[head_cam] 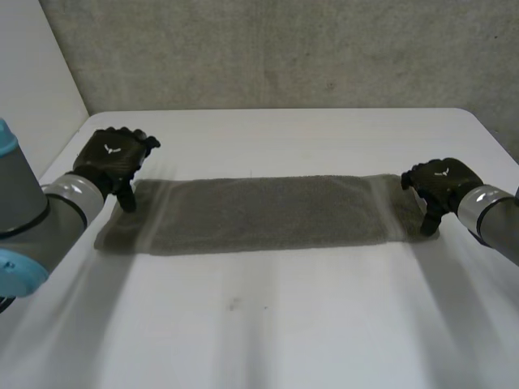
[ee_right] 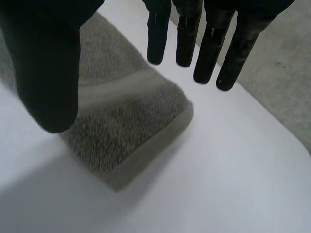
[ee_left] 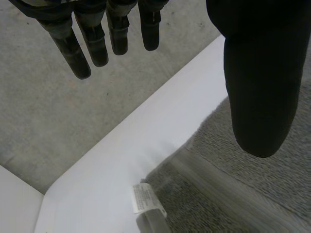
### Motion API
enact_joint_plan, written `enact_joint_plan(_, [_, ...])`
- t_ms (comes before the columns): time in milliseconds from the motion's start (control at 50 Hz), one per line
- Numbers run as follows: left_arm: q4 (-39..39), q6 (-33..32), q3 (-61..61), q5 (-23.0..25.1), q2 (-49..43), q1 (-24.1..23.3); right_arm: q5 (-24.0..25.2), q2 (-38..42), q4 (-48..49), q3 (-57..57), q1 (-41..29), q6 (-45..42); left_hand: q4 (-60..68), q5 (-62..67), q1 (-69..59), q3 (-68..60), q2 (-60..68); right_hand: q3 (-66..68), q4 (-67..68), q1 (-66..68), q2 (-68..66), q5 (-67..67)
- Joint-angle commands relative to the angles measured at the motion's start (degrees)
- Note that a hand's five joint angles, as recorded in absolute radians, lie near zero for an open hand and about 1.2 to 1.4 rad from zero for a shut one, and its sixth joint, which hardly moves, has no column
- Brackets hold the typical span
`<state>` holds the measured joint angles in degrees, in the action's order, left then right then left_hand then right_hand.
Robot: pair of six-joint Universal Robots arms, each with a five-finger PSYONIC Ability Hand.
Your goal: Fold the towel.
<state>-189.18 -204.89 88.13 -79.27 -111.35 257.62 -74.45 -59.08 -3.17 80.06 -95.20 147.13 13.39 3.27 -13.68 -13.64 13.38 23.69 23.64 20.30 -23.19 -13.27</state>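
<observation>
Though each black hand carries a small white emblem on its back in the head view, the mark is too small to read. Between them a grey towel (head_cam: 259, 212) lies flat as a long, narrow strip across the smooth white table (head_cam: 284, 324), its nap dull and soft, with a paler band near each short end. The left hand (head_cam: 112, 160) is at the towel's far corner on its own side, and the right hand (head_cam: 442, 185) is at the opposite short end. Behind the table stands a rough, speckled grey wall (head_cam: 284, 49).

From the left wrist, the left hand (ee_left: 257, 87) has straight fingers (ee_left: 97, 43) spread well apart from the thick thumb, and they hold nothing. Under the thumb lies the towel (ee_left: 272, 170), looped terry crossed by a flat, smoother woven band. A small white rectangular label (ee_left: 146, 198) sticks out from the towel's edge onto the table (ee_left: 121, 165). It bears fine print that cannot be read.

From the right wrist, the right hand (ee_right: 48, 63) is likewise spread, with fingers (ee_right: 209, 53) straight and nothing held. Below it the towel (ee_right: 126, 126) ends in a square corner with a thick hemmed edge. A pale band crosses the coarse pile there, and the bare table (ee_right: 218, 184) lies beside it.
</observation>
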Motion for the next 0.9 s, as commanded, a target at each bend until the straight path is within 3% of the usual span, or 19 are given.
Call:
enact_joint_plan(20, [-3.4,-0.2,4.1,0.0,0.7,-0.8,3.1,5.7,5.4,0.9,2.0,-0.9,1.2,1.3,-0.9,-0.9,1.2,13.0,13.0,16.4,-13.5,-13.4])
enact_joint_plan(220, [-3.6,-0.2,5.2,-0.1,0.7,-0.9,3.1,9.3,6.0,-0.5,2.2,-1.2,1.0,1.1,-0.7,-0.8,1.0,23.7,23.8,27.1,-24.2,-24.2])
enact_joint_plan(260, [-3.6,-0.1,5.3,-0.1,0.7,-0.9,3.1,9.7,6.6,-0.7,2.2,-1.6,1.0,1.1,-0.7,-0.8,1.0,30.1,30.2,33.5,-30.6,-30.5])
enact_joint_plan(300, [-3.6,0.0,5.4,-0.1,0.7,-0.9,2.5,10.1,8.3,-1.0,2.3,-3.0,0.9,1.0,-0.6,-0.6,0.9,56.2,56.2,59.6,-56.7,-56.6])
enact_joint_plan(380, [-4.0,0.0,5.6,-0.1,0.7,-0.9,1.4,9.4,10.5,-1.0,3.4,-4.2,0.9,1.0,-0.6,-0.6,0.9,56.3,56.4,59.7,-56.8,-56.7])
enact_joint_plan(480, [-4.1,0.0,6.2,-0.1,2.3,-0.9,-4.6,4.6,13.6,-0.9,7.1,-5.5,0.9,1.0,-0.6,-0.6,0.9,56.3,56.4,59.7,-56.8,-56.7])
enact_joint_plan(540, [-4.1,0.0,6.6,-0.1,3.2,-0.9,-5.3,3.9,14.2,-1.1,7.8,-6.6,0.9,1.0,-0.6,-0.6,0.9,56.3,56.4,59.7,-56.8,-56.7])
enact_joint_plan(640, [-4.3,0.0,8.4,-0.1,5.3,-0.8,-7.9,2.7,14.9,-3.1,10.8,-19.6,0.7,0.8,-0.4,-0.4,0.7,56.3,56.4,59.7,-56.8,-56.7])
enact_joint_plan(700, [-4.3,0.0,8.8,-0.1,6.1,-0.8,-7.8,2.2,14.9,-3.4,10.6,-21.9,0.7,0.8,-0.4,-0.4,0.7,56.3,56.4,59.7,-56.8,-56.7])
enact_joint_plan(760, [-4.3,0.0,9.5,-0.1,6.8,-0.8,-6.9,0.9,15.4,-4.5,8.8,-21.6,0.5,0.6,-0.2,-0.3,0.5,56.3,56.4,59.7,-56.8,-56.7])
enact_joint_plan(820, [-4.4,0.0,9.7,-0.1,7.5,-0.8,-5.2,-2.4,16.8,-5.2,2.6,-17.2,0.5,0.6,-0.2,-0.3,0.5,56.3,56.4,59.7,-56.8,-56.7])
enact_joint_plan(900, [-4.4,0.1,10.0,-0.2,8.3,-0.9,1.8,-3.7,20.6,-4.6,-8.9,-12.3,0.5,0.6,-0.2,-0.3,0.5,56.3,56.4,59.7,-56.8,-56.7])
